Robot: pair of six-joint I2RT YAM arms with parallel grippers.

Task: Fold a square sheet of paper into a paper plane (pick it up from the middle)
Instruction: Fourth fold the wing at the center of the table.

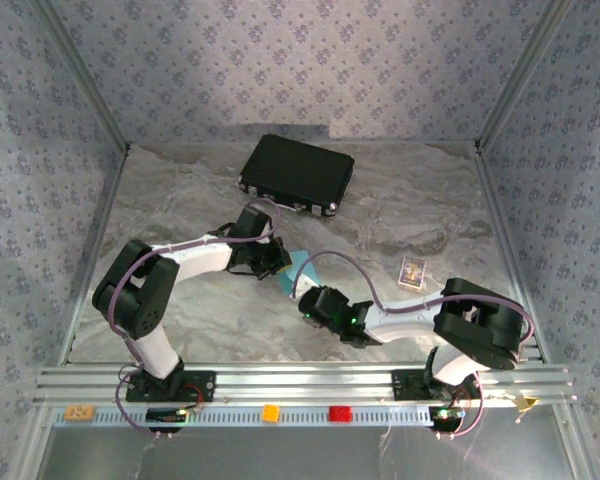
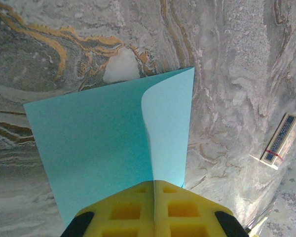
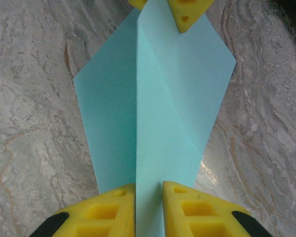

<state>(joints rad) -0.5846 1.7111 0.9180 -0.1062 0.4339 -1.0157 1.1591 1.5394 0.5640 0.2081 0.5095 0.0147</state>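
Note:
The square sheet of paper [image 1: 298, 268] is light blue and hangs bent along a centre ridge between my two grippers, above the marbled table. My left gripper [image 2: 154, 183] is shut on one edge of the sheet [image 2: 98, 143], the yellow fingers pressed together with the paper between them. In the right wrist view the raised fold of the paper [image 3: 163, 98] runs into my right gripper [image 3: 149, 185], whose yellow fingers stand apart on either side of it. The left gripper's fingertips [image 3: 187, 12] show at the paper's far end. From above, the left gripper [image 1: 280, 262] and right gripper [image 1: 305, 295] face each other mid-table.
A black rectangular case [image 1: 297, 173] lies at the back of the table. A small box [image 1: 412, 271] sits right of the paper, also seen as a box [image 2: 281, 144] from the left wrist. Patterned walls enclose three sides. A yellow brick [image 1: 270, 412] and a red brick [image 1: 339, 413] rest on the front rail.

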